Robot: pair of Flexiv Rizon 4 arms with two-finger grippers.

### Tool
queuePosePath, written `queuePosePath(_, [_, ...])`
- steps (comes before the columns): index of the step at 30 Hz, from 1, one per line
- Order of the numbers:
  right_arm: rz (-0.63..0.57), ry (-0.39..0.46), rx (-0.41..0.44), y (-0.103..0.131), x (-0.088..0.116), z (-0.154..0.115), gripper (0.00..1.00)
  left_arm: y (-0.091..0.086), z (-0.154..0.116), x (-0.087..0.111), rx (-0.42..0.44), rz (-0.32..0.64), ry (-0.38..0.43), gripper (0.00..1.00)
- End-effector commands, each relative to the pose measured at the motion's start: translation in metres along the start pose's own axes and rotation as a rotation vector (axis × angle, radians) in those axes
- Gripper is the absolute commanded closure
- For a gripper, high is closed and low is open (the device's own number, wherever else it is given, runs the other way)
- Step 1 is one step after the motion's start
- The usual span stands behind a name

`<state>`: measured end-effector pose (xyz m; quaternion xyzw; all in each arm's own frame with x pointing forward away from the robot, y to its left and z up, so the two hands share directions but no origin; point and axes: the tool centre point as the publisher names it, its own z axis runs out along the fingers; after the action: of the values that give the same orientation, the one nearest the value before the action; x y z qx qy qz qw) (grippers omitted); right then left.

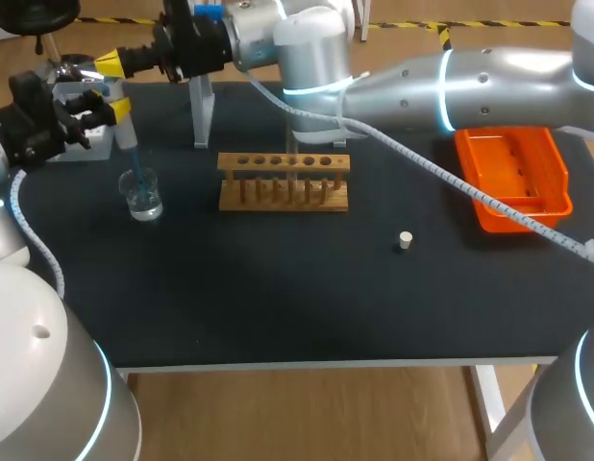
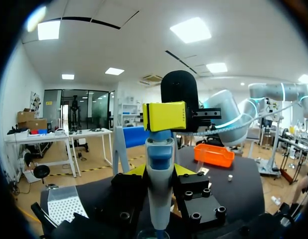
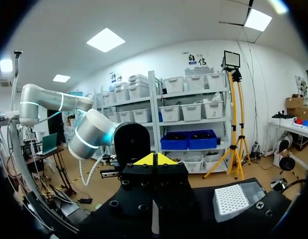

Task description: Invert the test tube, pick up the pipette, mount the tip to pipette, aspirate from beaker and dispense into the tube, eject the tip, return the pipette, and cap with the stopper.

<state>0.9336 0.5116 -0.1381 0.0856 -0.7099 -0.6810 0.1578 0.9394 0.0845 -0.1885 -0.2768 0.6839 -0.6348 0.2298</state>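
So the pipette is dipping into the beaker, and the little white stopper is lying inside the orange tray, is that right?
Not quite. The pipette does dip into the beaker, but the stopper lies on the black table, between the wooden rack and the orange tray. The head view shows this.

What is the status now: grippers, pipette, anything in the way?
Left gripper shut on pipette, its tip in the beaker. Right gripper shut, resting on pipette's top. Wooden rack and stopper stand apart from them.
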Motion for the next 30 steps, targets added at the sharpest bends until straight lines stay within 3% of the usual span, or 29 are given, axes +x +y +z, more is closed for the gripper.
queuePosePath(1, [0.006, 0.006, 0.002, -0.012, -0.003, 0.001, 1.00, -0.007, 0.000, -0.001, 0.005, 0.001, 0.000, 1.00])
queuePosePath(9, [-0.041, 0.008, -0.016, 0.016, 0.001, -0.002, 1.00, -0.007, 0.000, -0.001, 0.005, 0.001, 0.000, 1.00])
queuePosePath(10, [-0.047, 0.008, -0.016, 0.021, 0.002, -0.002, 0.81, -0.007, 0.000, -0.001, 0.005, 0.001, 0.000, 1.00])
queuePosePath(12, [-0.068, 0.002, -0.023, 0.031, 0.007, -0.007, 0.30, -0.007, 0.000, -0.001, 0.005, 0.001, 0.000, 1.00])
queuePosePath(13, [-0.082, 0.001, -0.027, 0.036, 0.010, -0.010, 0.00, -0.007, 0.000, -0.001, 0.005, 0.001, 0.000, 1.00])
queuePosePath(22, [-0.155, -0.046, -0.015, 0.068, 0.040, -0.063, 0.00, -0.007, 0.000, -0.001, 0.005, 0.001, 0.000, 1.00])
queuePosePath(30, [-0.163, -0.075, 0.074, 0.069, 0.064, -0.120, 0.00, -0.007, 0.000, -0.001, 0.005, 0.001, 0.000, 1.00])
